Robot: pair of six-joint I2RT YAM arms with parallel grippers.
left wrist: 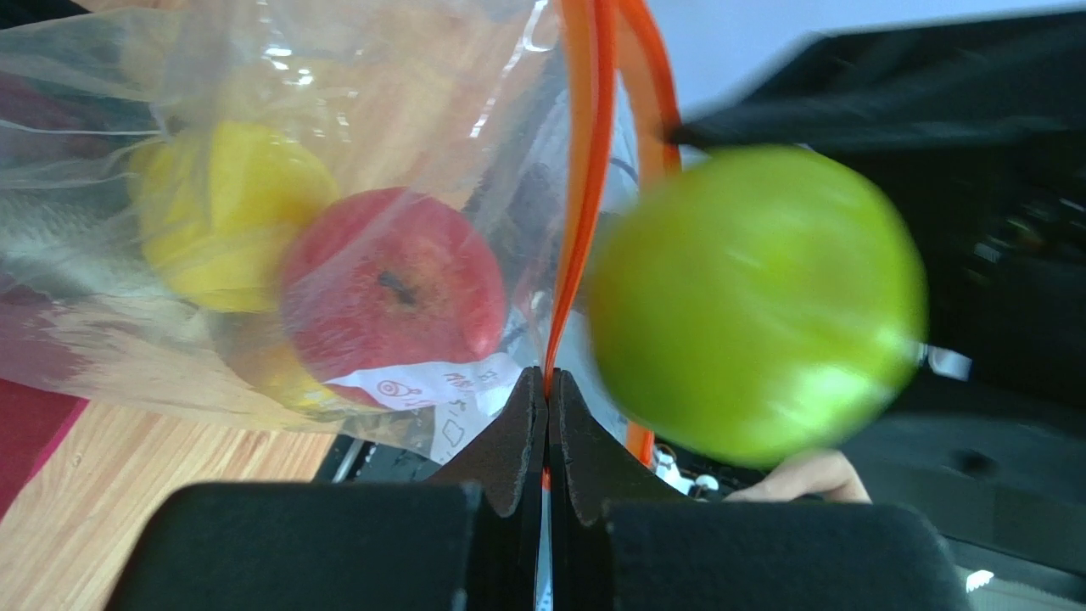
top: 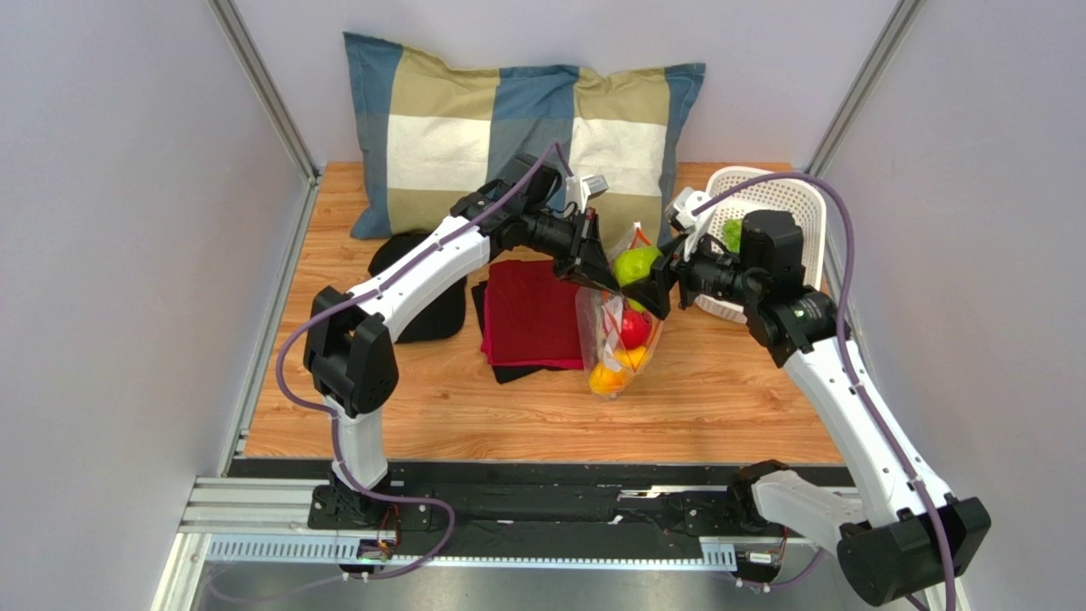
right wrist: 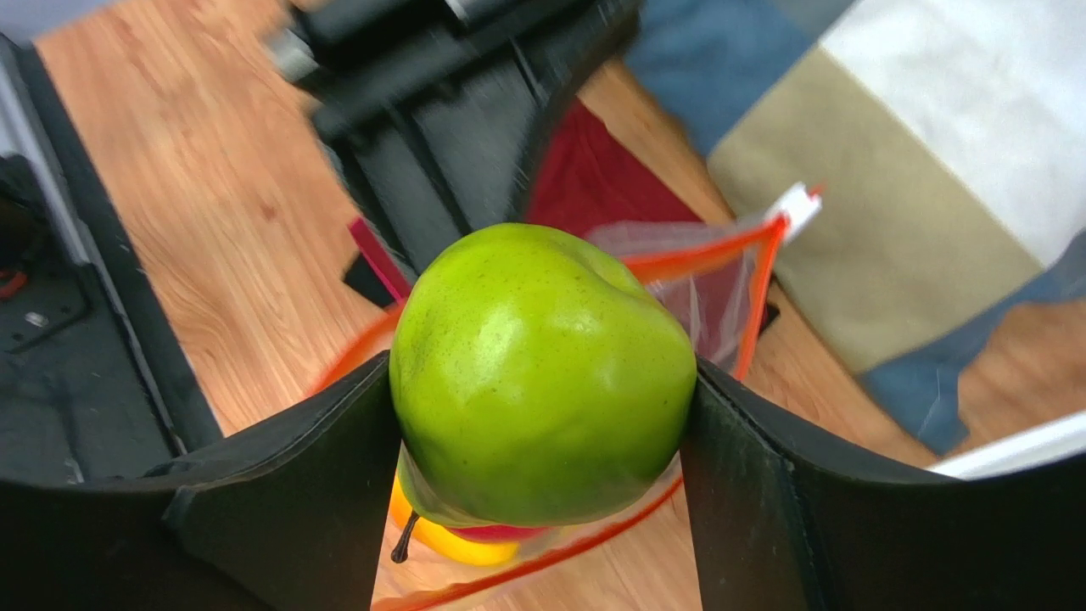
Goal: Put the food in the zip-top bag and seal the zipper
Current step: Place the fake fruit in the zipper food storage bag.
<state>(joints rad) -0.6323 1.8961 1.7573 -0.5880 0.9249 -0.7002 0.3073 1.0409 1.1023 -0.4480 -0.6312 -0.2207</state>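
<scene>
Clear plastic bag (left wrist: 191, 77) holds red round fruit (left wrist: 389, 293), yellow pieces (left wrist: 223, 210). Left gripper (left wrist: 548, 388) pinches its orange-red zipper strip (left wrist: 584, 153); right gripper (right wrist: 542, 420) grips green pear (right wrist: 535, 344).

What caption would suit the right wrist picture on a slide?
Right gripper holds a green pear over the open mouth of the zip-top bag.
</scene>
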